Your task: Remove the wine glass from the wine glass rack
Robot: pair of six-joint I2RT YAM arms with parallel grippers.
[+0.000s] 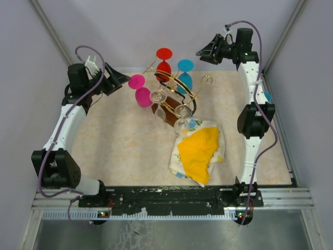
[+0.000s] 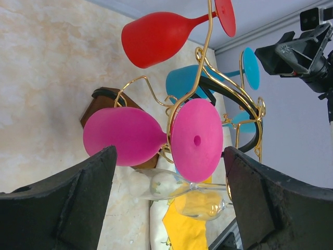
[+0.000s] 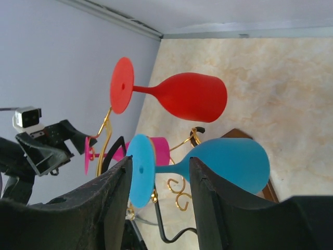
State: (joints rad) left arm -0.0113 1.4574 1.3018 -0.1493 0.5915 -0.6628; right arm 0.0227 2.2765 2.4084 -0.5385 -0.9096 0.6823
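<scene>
Well, the left gripper [image 1: 125, 80] looks set to take the pink wine glass [image 2: 125, 136], which hangs upside down from a curled hook on the wine glass rack [image 1: 165, 110], at centre frame in the overhead view. In the left wrist view its jaws stand wide apart and empty, one at lower left and one at lower right, with the pink bowl and foot between and beyond them.

To do this well, I'd say it should close on the bowl or stem, not the flat foot, then slide the glass out along the hook before pulling clear. The gold wire runs right beside the stem, so a crooked pull could snag it or rock the red glass [image 3: 190, 96] above.

The left arm reaches up the left side of the table [image 1: 119, 140], wrist turned in towards the rack. The right gripper [image 1: 200, 52], upper right, sits partly open and holds nothing, aimed at the blue glass [image 3: 229, 164].
</scene>
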